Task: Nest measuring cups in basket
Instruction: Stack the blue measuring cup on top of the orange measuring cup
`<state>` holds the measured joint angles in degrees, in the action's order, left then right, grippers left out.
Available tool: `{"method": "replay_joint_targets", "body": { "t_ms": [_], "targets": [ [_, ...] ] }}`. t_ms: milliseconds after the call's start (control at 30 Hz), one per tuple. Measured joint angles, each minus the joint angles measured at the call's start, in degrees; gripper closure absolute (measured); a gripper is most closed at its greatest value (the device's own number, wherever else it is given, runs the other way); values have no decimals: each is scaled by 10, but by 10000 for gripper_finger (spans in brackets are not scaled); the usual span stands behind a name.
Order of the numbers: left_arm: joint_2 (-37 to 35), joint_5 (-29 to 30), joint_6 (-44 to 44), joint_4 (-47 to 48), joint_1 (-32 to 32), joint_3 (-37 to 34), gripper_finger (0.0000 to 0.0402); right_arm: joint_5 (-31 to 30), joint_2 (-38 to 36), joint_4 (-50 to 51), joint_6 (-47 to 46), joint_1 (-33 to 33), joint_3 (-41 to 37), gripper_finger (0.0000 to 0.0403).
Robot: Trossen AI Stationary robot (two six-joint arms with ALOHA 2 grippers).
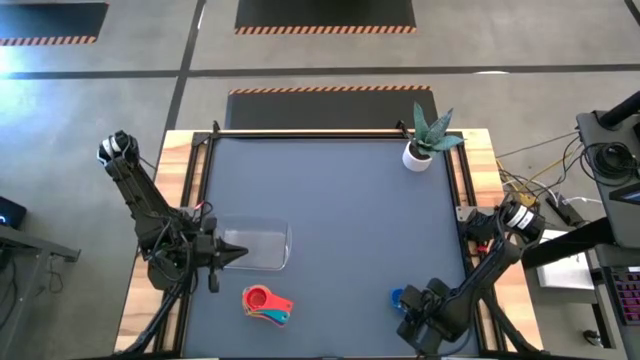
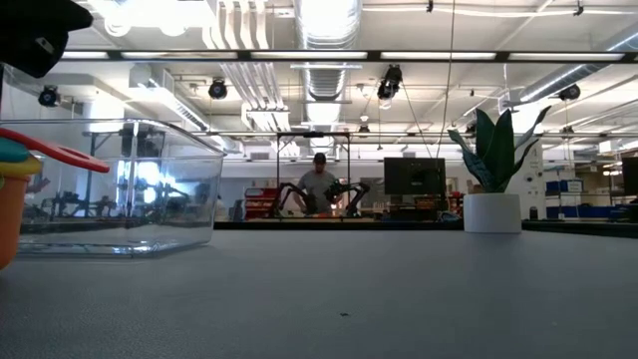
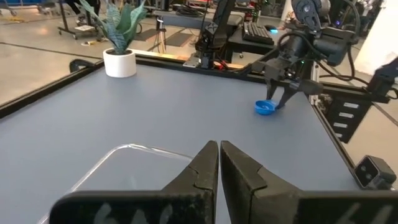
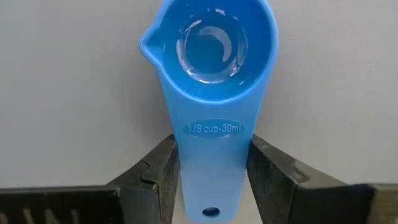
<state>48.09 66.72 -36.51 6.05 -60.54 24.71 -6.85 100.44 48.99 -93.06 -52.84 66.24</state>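
Right gripper straddles blue cup handle, fingers clamped on it (handle's long axis runs between them). Basket well apart, just ahead of closed, empty left gripper.

Basket at table's left, stacked measuring cups before it, plant pot far right.
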Motion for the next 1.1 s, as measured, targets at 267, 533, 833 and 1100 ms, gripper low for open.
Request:
{"method": "replay_joint_targets", "body": {
  "t_ms": [267, 533, 833, 1100],
  "targets": [
    [0, -2, 0, 0, 0, 0, 402, -1, 0, 2, 6, 16, 14, 257],
    [0, -2, 2, 0, 0, 0, 402, -65, 0, 2, 63, 52, 82, 257],
    [0, -3, 2, 0, 0, 0, 402, -147, 3, 1, 154, 113, 173, 257],
    [0, -3, 2, 3, 0, 0, 402, -156, 74, 0, 274, 164, 275, 257]
  ]
}}
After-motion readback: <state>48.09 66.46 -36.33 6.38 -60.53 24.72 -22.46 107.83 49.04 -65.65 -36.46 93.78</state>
